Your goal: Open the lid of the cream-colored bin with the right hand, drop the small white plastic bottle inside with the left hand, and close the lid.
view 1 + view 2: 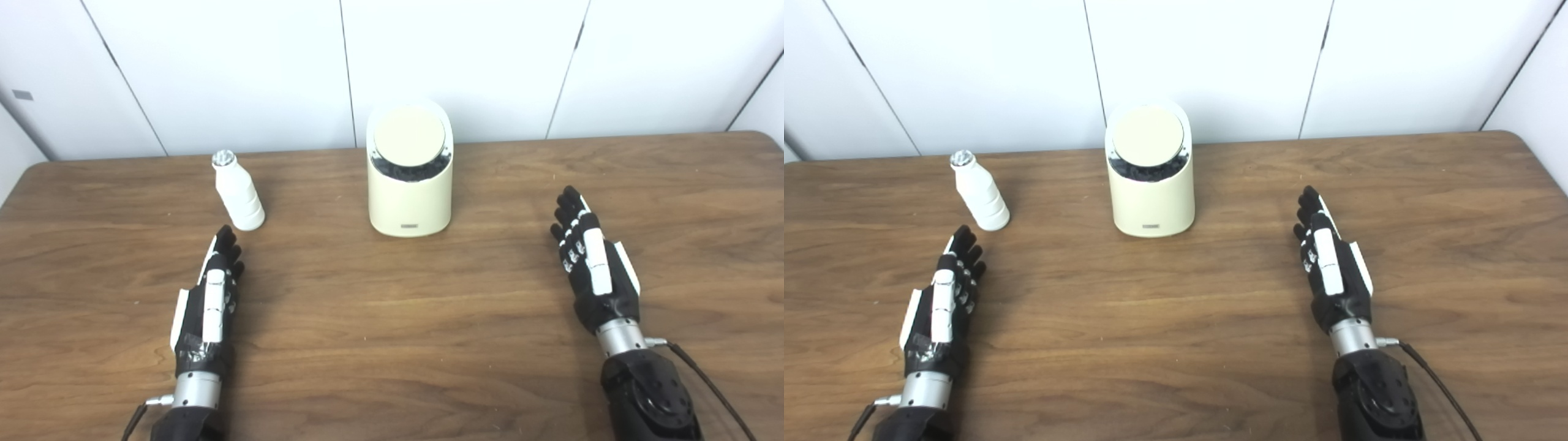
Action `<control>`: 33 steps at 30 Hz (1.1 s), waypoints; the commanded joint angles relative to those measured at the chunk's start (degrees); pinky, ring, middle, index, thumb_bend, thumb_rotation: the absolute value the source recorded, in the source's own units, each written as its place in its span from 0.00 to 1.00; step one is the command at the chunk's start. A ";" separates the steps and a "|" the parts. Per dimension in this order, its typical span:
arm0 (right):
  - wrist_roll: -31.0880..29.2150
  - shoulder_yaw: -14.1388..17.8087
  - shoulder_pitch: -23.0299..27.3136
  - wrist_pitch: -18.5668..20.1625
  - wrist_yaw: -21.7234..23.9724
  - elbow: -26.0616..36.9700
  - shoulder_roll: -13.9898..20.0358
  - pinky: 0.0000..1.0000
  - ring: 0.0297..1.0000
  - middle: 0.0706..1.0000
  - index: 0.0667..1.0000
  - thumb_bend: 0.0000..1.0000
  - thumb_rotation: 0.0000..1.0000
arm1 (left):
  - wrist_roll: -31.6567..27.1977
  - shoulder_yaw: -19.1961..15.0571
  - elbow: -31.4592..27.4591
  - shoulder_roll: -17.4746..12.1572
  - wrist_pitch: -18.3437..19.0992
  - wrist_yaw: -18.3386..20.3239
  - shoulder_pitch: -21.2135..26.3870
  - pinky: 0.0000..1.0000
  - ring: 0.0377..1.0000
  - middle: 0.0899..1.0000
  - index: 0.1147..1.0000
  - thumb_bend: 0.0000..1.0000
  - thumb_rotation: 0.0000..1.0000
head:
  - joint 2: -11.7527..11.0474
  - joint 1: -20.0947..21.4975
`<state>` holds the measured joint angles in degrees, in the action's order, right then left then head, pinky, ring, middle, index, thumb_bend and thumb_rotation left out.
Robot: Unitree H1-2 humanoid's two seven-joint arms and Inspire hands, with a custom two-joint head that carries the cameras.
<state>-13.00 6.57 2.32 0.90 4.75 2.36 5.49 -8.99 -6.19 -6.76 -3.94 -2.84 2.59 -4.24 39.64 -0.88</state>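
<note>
Both my hands lay low over the surface [392, 343], holding nothing. My left hand [208, 306] had its fingers [228, 245] stretched out straight and close together, empty, just near of the small white bottle [239, 193] without touching it. My right hand [593, 263] was the same, flat and empty, well apart from the cream-colored bin [409, 184], which stood far and center with its round lid [409, 136] tilted toward me and, as far as I could tell, shut over a dark gap.

I judged the bottle to be the weak point. It stood upright, narrow and light-looking; a clumsy reach from below could knock it over and send it rolling left or far across the wood. The bin looked light too, so a hard push on the lid from my right hand might shove the whole bin backward toward the wall [245, 73] instead of opening it. A lid not held wide enough would bounce the bottle off its rim.

The surface was brown wood grain with rounded far corners. Behind it ran plain white wall panels with dark seams.
</note>
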 commanded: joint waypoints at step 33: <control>13.54 -3.80 1.12 -4.02 -2.73 0.54 0.72 0.89 0.95 0.96 0.96 0.64 0.63 | -0.02 -0.20 1.13 -0.67 -4.25 0.92 -0.18 1.00 1.00 1.00 1.00 0.53 0.97 | -9.01 0.27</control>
<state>-1.11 3.50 1.96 -0.70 2.58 2.62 6.65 -9.05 -6.29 -6.35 -4.04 -4.78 2.91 -4.35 30.86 -0.62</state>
